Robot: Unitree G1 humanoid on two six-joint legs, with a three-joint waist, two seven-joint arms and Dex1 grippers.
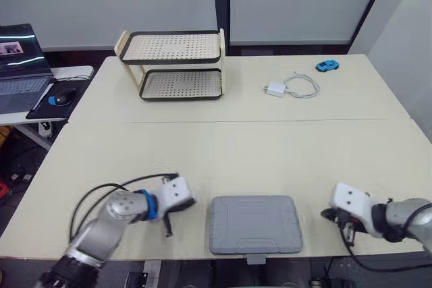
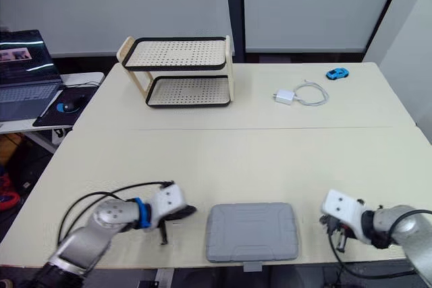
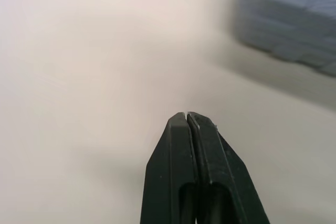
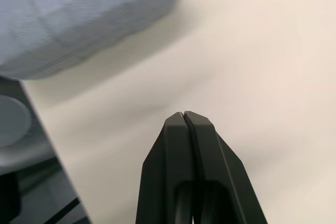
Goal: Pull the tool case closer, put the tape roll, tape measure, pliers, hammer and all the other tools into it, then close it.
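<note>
Left eye view, tool case (image 1: 254, 224) between left gripper (image 1: 168, 228), right gripper (image 1: 349, 233)

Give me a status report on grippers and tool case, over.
Left gripper shut, empty, left of tool case. Right gripper shut, empty, right of it. Case closed at near table edge. Nothing blocking; rack, charger, toy car sit far back.
</note>
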